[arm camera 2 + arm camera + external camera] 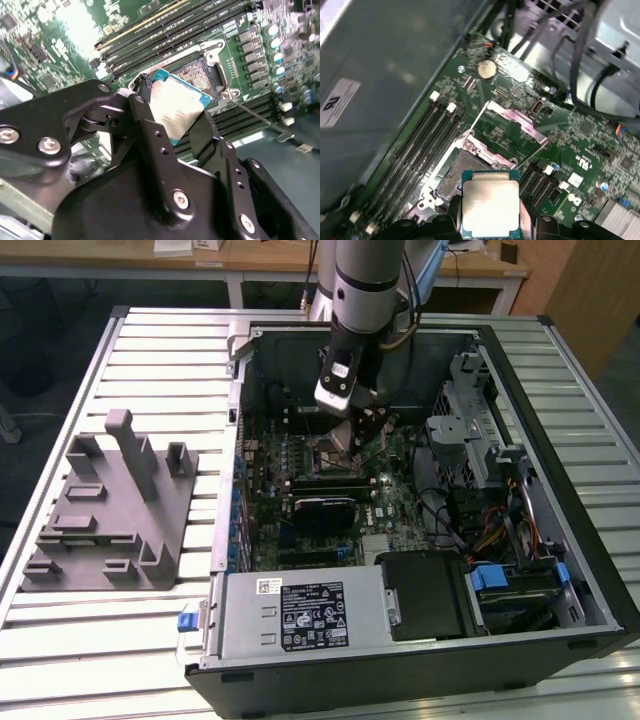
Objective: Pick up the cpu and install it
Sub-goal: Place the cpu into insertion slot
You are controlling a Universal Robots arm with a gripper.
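One small flat square cpu point(177, 107) with a silvery-beige metal top and a thin teal rim sits pinched between the two black metal fingers point(150, 132) of the single gripper point(175, 114), which clamp it on opposite edges. It hangs tilted, close above the one black square-framed socket point(202, 75) on the green motherboard point(60, 45); whether it touches the socket cannot be told. The first wrist view looks at the cpu point(490, 207) top-on, overlapping one edge of the open socket point(452, 172). It also adds a silvery hinged retention plate point(515, 122) lying open beside the socket and one round coin battery point(486, 69). The exterior view gives the wider setting. The one silver-and-black arm point(365, 280) reaches down with the gripper point(365, 425) inside one open black computer case point(560, 470) lying on its side on the white slatted desk point(150, 350), just over the socket point(330, 452). One grey plastic fixture point(110, 510) with upright posts sits on the desk at the exterior view's left, well apart from the case, and one labelled grey power-supply box point(300, 612) fills the case's near corner.
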